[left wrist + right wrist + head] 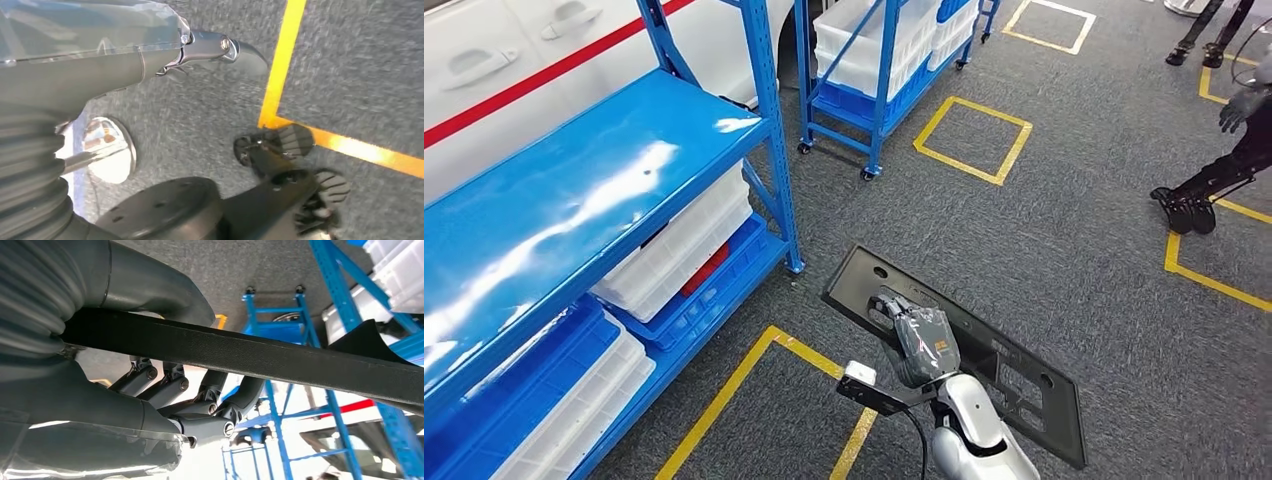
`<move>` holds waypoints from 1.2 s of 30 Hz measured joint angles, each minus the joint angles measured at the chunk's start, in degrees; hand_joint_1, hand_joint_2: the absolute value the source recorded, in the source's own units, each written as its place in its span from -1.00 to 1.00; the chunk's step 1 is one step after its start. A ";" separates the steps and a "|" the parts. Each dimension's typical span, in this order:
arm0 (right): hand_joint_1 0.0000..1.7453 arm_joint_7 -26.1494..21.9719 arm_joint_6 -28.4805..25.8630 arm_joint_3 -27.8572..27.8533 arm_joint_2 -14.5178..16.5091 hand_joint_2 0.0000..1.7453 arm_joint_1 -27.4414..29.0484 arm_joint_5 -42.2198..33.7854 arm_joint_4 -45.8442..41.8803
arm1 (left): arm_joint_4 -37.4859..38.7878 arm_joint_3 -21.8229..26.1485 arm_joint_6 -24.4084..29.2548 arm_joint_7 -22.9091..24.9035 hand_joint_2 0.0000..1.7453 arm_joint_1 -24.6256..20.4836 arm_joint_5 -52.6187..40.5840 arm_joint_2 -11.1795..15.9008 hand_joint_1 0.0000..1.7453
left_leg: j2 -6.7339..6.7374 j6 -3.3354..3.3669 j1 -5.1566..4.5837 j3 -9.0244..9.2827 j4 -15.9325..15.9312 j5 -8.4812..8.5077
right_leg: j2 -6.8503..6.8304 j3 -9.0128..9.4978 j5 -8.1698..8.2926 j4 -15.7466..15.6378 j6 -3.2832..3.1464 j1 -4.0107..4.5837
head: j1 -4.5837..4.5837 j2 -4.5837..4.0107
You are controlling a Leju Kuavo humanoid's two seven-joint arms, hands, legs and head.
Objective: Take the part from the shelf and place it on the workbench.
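The part (1014,350) is a long flat black plastic panel with holes and cut-outs. My right hand (921,338) grips it near its left end and carries it over the grey carpet, to the right of the blue shelf (574,190). In the right wrist view the thumb lies on one face of the part (280,357) and the dark fingers (170,385) curl under the other. My left hand (100,55) hangs over the floor with a finger (225,47) stretched out and nothing in it.
White bins (674,250) fill the shelf's lower levels. A second blue rack (874,70) stands further back. Yellow floor squares (972,140) mark the carpet. Another robot's dark legs (1204,195) stand at the right edge, and a white car (524,60) behind the shelf.
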 joint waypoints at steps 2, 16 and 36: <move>1.00 0.21 -0.06 -0.18 0.02 1.00 0.04 0.02 -0.23 | 0.00 0.03 -0.01 -0.24 1.00 0.12 0.21 -0.01 -1.00 | 1.40 0.40 -0.25 -0.15 -0.24 0.22 | -3.08 -3.06 -3.69 6.59 0.12 0.00 | 0.00 0.00; 1.00 1.62 -0.05 -1.40 0.63 1.00 1.95 0.98 -3.02 | 0.00 0.75 -0.20 -1.90 1.00 0.67 0.87 0.00 -1.00 | 4.09 -2.06 -0.51 -1.56 4.44 -3.71 | -5.12 3.18 0.40 -3.50 -2.38 0.25 | -0.01 0.00; 1.00 1.80 0.92 -2.75 1.51 1.00 4.18 1.85 -5.06 | 0.00 1.02 -0.20 -3.42 1.00 2.30 0.71 0.01 -1.00 | 3.96 0.30 -0.32 -0.39 -0.45 0.32 | -4.16 -5.55 -5.59 12.74 0.39 -0.13 | -0.01 0.00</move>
